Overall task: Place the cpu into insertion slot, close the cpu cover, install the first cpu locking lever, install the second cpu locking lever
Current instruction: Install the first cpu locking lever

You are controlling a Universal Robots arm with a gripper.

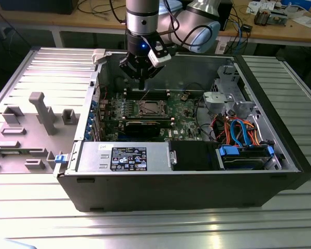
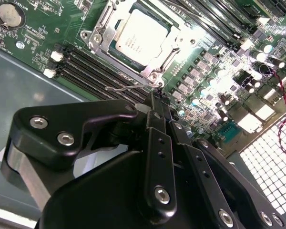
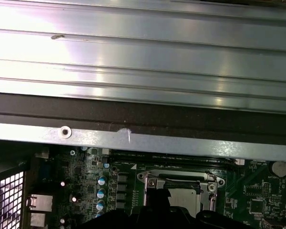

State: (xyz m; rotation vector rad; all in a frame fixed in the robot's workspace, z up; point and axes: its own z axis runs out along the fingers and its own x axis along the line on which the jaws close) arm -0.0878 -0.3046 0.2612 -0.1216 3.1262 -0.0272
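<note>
The cpu [image 2: 140, 36], a flat silver-grey square, lies in the insertion slot [image 1: 150, 108] on the green board. The silvery cpu cover [image 2: 101, 42] lies flat around it like a frame. A thin wire locking lever [image 2: 126, 87] stands out along the socket's side, close to my fingertips. My gripper [image 2: 157, 99] hangs just above that edge of the socket, its black fingers pressed together with nothing between them. In the exterior view the gripper [image 1: 141, 84] hovers over the board's far side, just behind the socket. In the first wrist view the socket [image 3: 181, 183] shows beyond the black fingers.
The board sits inside an open computer case [image 1: 93, 192] on a ribbed metal table. Long black memory slots [image 2: 93, 64] run beside the socket. A graphics card [image 1: 145, 127], a power supply [image 1: 127, 158] and drive bays with blue and orange cables [image 1: 238, 132] fill the case's near side.
</note>
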